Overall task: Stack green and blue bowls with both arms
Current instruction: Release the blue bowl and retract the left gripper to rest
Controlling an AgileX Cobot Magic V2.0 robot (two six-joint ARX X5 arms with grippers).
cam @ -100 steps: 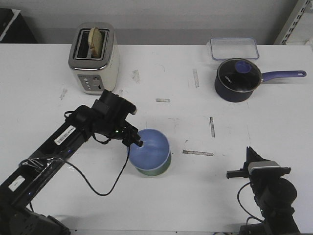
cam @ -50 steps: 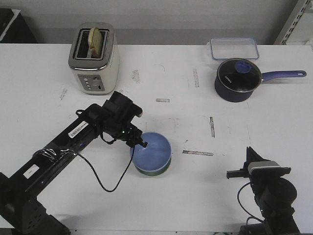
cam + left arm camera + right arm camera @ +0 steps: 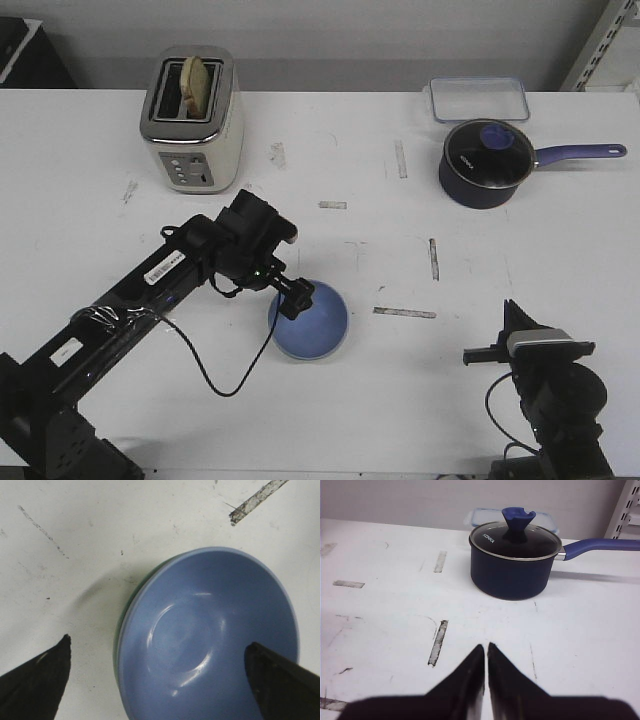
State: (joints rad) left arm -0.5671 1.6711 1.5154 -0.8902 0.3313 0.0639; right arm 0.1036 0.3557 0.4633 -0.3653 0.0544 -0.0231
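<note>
- Blue bowl [image 3: 309,321] sits nested inside the green bowl [image 3: 121,630] on the white table [image 3: 400,380], a little left of the middle and toward the near edge.
- From the left wrist view, only a thin green sliver shows along one side of the blue rim; the blue bowl's smooth inside faces up, with a faint ring at its base.
- Left gripper [image 3: 157,677] hangs over the stack with its jaws spread wide, one fingertip [image 3: 37,675] over bare table beside the bowls, the other over the blue bowl's far rim; neither visibly grips anything.
- In the front view the left arm [image 3: 150,285] reaches in from the near left corner, its tip at the bowl's left rim, a thin black cable [image 3: 215,375] looping below it.
- Right gripper [image 3: 485,652] is at the near right edge of the table, well apart from the bowls, jaws pressed together on nothing.
- Farther back stand a toaster [image 3: 192,118] holding bread, a dark navy saucepan [image 3: 487,163] with a glass lid, and a clear container [image 3: 479,99] behind it.
</note>
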